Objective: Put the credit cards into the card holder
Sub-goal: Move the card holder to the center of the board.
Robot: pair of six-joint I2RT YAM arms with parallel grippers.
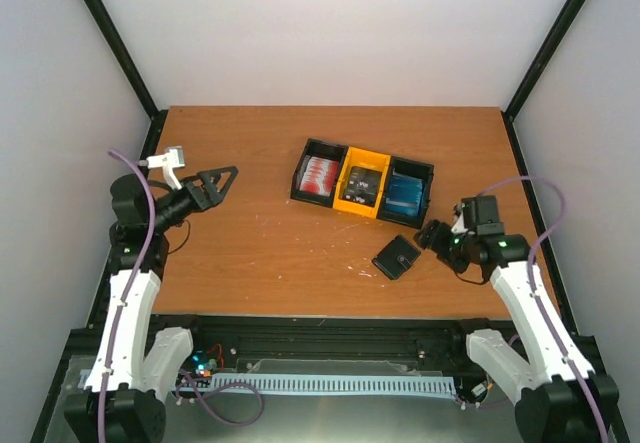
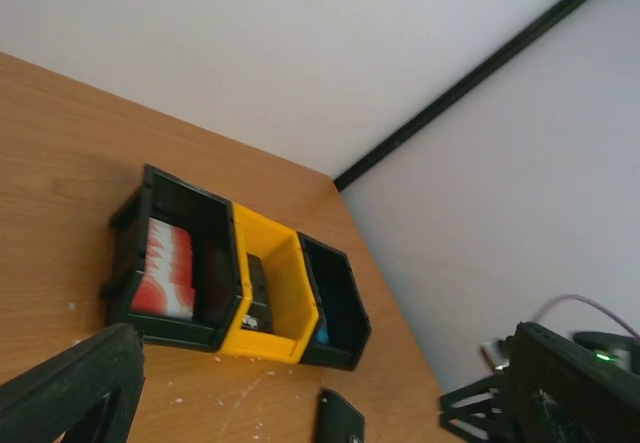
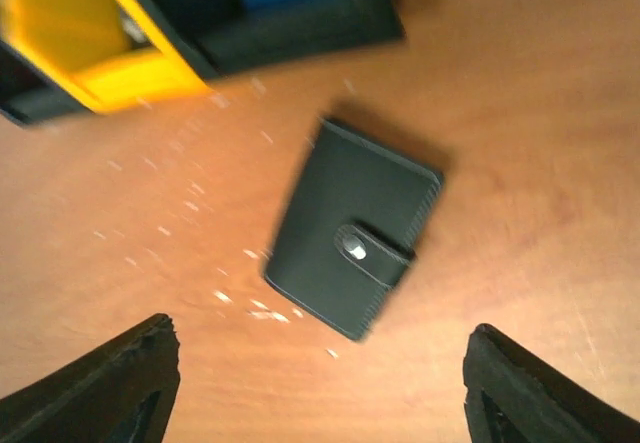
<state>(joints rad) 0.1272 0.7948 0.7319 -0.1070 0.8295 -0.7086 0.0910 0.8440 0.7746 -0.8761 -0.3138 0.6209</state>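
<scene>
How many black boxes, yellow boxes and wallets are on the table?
Black bins: 2
Yellow bin: 1
Black card holder: 1
Total: 4

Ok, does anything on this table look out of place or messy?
Small pale flecks are scattered over the wood beside the card holder, like debris or scuffs. The holder lies closed and askew to the table edge. Nothing seems spilled from the tray.

text: none legible | labels: none; numbers: none; signs: none
</scene>
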